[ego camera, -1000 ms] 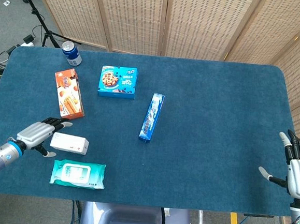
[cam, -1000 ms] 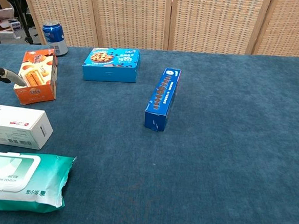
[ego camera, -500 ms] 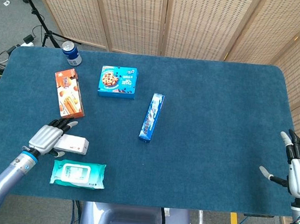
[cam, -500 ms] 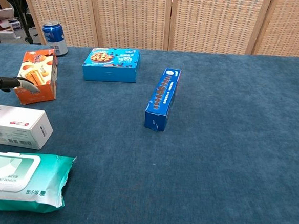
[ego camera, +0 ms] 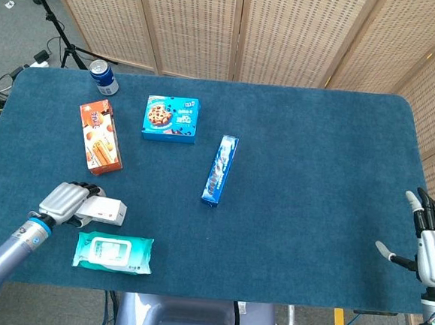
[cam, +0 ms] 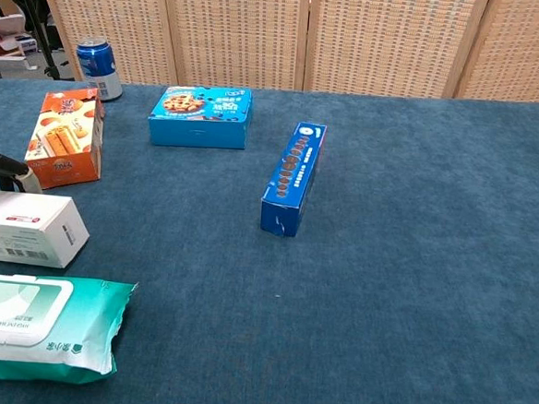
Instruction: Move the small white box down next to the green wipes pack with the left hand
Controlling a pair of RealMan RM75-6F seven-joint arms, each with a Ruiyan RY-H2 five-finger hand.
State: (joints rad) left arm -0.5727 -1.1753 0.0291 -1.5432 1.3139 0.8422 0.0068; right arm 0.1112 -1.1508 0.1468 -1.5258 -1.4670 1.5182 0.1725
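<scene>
Both hands only in head view | left hand (ego camera: 65, 201) on small white box (ego camera: 103, 211)

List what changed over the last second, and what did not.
The left hand moved in over the left end of the small white box and now rests on it; the box slid slightly toward the green wipes pack. The right hand, open at the table's right edge, and the other items stayed put.

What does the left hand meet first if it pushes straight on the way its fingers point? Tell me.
The small white box: the left hand points right along the table and its fingers already reach the box's left end, apparently touching it.
</scene>
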